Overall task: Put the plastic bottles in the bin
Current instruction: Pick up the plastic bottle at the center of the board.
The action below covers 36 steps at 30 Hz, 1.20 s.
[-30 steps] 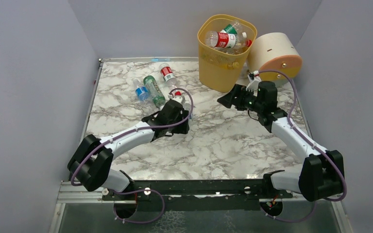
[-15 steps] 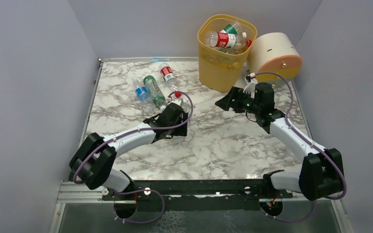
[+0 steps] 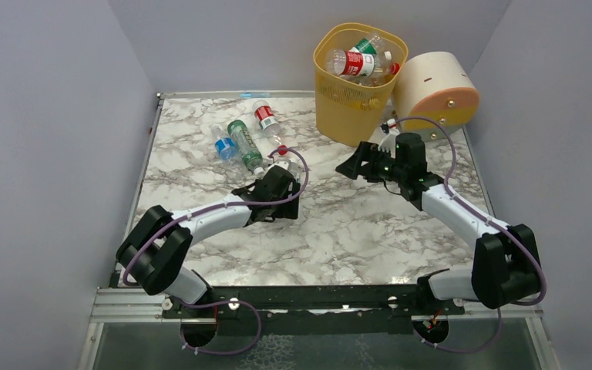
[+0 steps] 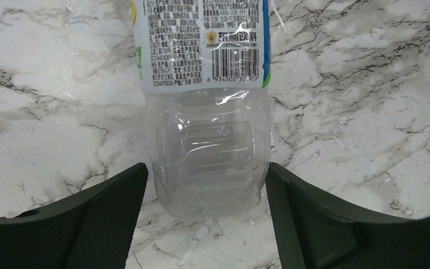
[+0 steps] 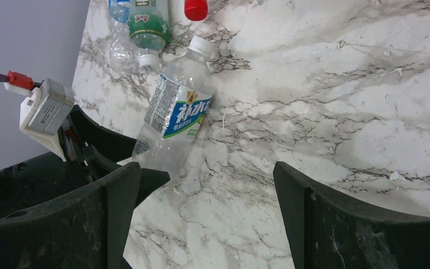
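Straddling half-cropped bottle (image 4: pixel 207 140): left gripper (image 4: pixel 206 171).

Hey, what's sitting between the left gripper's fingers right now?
The clear base of a white-labelled bottle, lying on the marble table; the left wrist view shows it.

so the bin (image 3: pixel 347 108) sits upper centre-right with bottles (image 3: pixel 354 60) in it, cylinder (image 3: pixel 435 92) just right of it. three loose bottles (image 3: pixel 243 139) lie left of the bin, a fourth bottle (image 5: pixel 176 109) just below-right of them.

Left arm (image 3: pixel 208 218), right arm (image 3: pixel 455 210): white curved links, bulky black joints, purple cables (image 3: pixel 223 353). Left gripper (image 4: pixel 207 196), right gripper (image 5: pixel 207 207): black fingers, textured inside. White wrist module (image 5: pixel 45 109), red plug (image 5: pixel 18 79). Black base rail (image 3: pixel 316 297), silver screws (image 3: pixel 233 304).
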{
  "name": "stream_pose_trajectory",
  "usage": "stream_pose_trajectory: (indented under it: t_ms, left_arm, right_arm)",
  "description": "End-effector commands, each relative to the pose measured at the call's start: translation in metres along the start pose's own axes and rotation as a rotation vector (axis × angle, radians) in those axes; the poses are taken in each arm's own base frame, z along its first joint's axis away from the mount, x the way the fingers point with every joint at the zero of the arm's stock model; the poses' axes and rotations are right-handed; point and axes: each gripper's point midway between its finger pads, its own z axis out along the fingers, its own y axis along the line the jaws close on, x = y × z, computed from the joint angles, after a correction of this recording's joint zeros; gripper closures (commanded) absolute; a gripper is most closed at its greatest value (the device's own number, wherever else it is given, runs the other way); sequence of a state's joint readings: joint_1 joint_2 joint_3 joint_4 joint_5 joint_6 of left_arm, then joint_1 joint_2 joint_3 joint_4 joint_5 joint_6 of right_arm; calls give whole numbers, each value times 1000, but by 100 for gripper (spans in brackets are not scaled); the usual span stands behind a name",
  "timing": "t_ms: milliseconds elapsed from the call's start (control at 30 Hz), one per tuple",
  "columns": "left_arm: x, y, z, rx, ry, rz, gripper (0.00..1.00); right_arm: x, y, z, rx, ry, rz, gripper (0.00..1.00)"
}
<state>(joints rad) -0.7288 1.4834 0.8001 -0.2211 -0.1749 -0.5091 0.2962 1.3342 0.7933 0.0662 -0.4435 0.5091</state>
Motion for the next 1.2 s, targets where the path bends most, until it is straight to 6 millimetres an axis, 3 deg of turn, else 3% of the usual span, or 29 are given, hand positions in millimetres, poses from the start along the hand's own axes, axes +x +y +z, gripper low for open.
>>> stream_pose_trajectory:
  t_ms: [0, 633, 833, 1167]
  left_arm:
    - [-10, 1, 1, -26, -27, 21, 18]
    - [-11, -2, 14, -61, -22, 59, 23]
    - [-14, 2, 15, -79, -31, 75, 38]
    - [-25, -13, -12, 22, -80, 50, 46]
  right_arm:
    - [-14, 5, 6, -4, -41, -17, 9]
    - [-11, 5, 6, -6, -38, -20, 9]
    - [-12, 6, 5, -7, -41, -21, 9]
    - [-17, 13, 4, -25, -48, -19, 9]
